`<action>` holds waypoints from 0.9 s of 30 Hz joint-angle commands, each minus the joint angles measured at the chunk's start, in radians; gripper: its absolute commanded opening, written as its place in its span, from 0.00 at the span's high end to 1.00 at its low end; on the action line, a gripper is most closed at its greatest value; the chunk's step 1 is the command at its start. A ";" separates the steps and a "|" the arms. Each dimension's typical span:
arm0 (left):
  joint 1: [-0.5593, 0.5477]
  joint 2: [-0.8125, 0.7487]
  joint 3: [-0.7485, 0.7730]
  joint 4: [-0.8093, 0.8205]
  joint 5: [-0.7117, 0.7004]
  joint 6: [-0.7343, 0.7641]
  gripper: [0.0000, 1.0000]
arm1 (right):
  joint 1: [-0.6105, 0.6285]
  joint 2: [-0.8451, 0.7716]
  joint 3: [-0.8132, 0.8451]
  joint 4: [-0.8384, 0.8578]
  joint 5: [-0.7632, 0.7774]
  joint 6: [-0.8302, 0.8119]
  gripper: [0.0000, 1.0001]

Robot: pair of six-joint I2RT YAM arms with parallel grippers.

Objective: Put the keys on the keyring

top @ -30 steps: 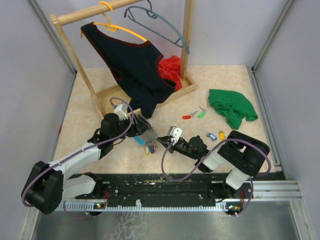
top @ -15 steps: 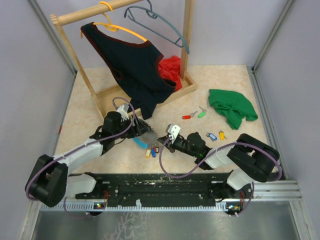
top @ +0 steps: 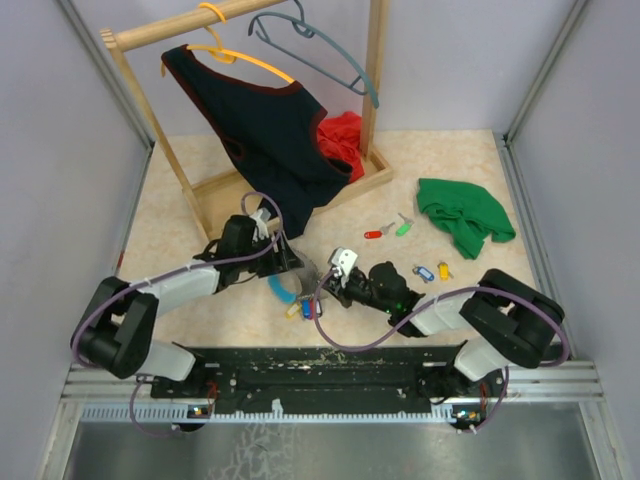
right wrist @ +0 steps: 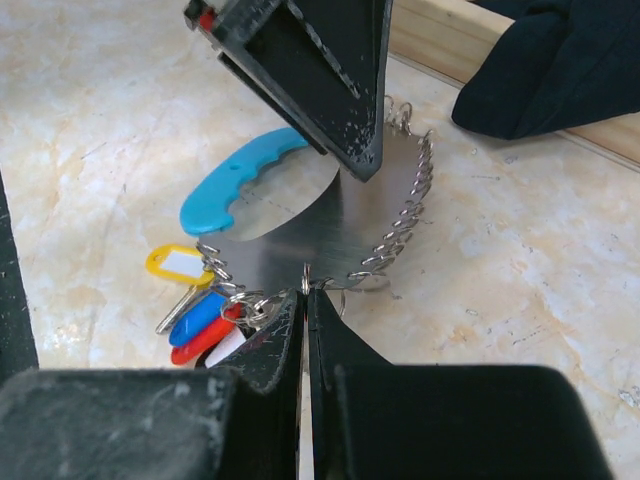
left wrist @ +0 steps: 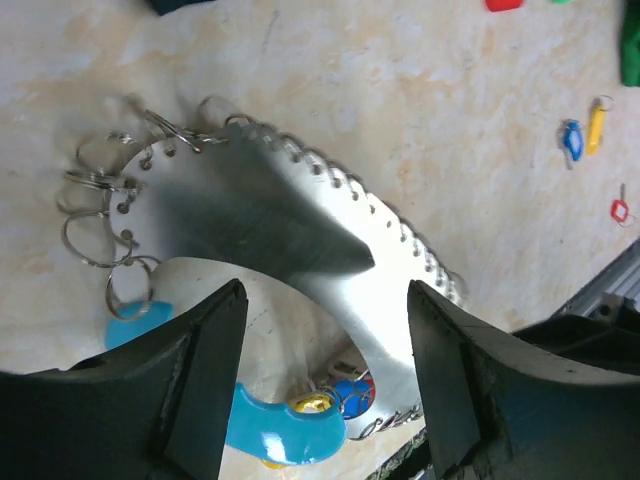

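Keyring (right wrist: 330,225) on tabletop (top: 420,165) between both hands; right hand (right wrist: 304,300) pinched shut on 1 small rim ring; left hand (left wrist: 320,300) open, straddling plate; keys (right wrist: 195,315) dangle; likely light, stiff, slippery; best gripped by blue handle.

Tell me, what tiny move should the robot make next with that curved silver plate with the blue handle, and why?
Probably the right gripper should tug the small wire ring gently outward to open it for a key. Its fingers seem closed on that ring at the edge of the silver curved plate with a light-blue handle, while the left gripper straddles the plate, fingers apart.
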 commanded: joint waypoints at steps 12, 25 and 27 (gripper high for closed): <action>-0.001 -0.289 -0.383 0.790 0.227 0.268 0.32 | -0.105 -0.070 0.016 0.128 -0.146 0.061 1.00; -0.001 -0.041 -0.422 1.303 0.515 0.545 0.36 | -0.175 -0.073 0.081 0.058 -0.377 0.017 1.00; -0.001 -0.011 -0.421 1.318 0.551 0.597 0.37 | -0.175 -0.071 0.097 0.032 -0.387 0.002 1.00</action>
